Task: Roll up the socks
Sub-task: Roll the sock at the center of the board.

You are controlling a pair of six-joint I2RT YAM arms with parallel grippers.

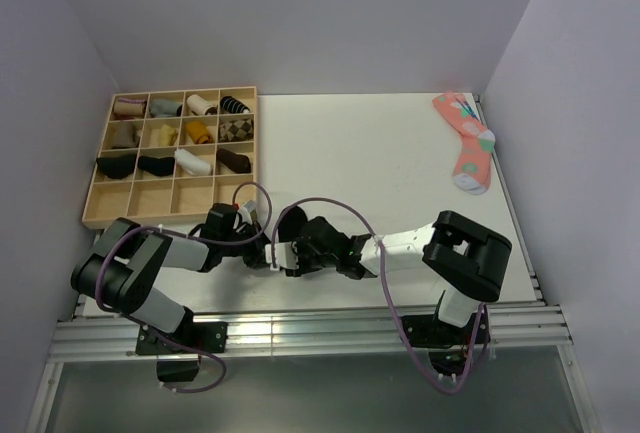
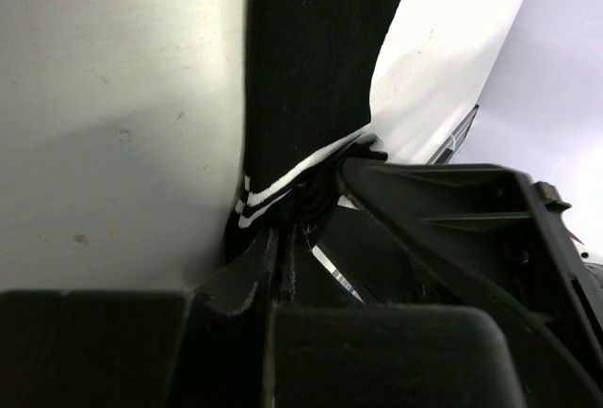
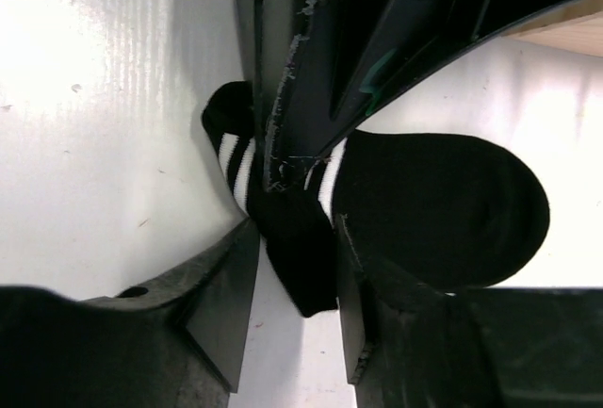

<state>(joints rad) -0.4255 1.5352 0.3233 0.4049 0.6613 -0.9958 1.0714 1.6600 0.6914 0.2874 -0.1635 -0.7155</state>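
Observation:
The black socks (image 1: 292,221) with thin white stripes at the cuff lie on the white table near its front edge, between my two grippers. My left gripper (image 1: 268,246) reaches in from the left. In the left wrist view it (image 2: 283,229) is shut on the striped cuff, and the sock (image 2: 311,59) stretches away from it. My right gripper (image 1: 290,253) comes from the right. In the right wrist view it (image 3: 294,229) is open around a folded bit of cuff, with the sock's foot (image 3: 433,205) to the right. The left gripper's fingers (image 3: 301,78) pinch the same cuff from above.
A wooden compartment tray (image 1: 112,199) at the back left holds several rolled socks of other colours. A pink patterned sock (image 1: 468,143) lies at the far right, by the wall. Walls close in the table on the left, back and right.

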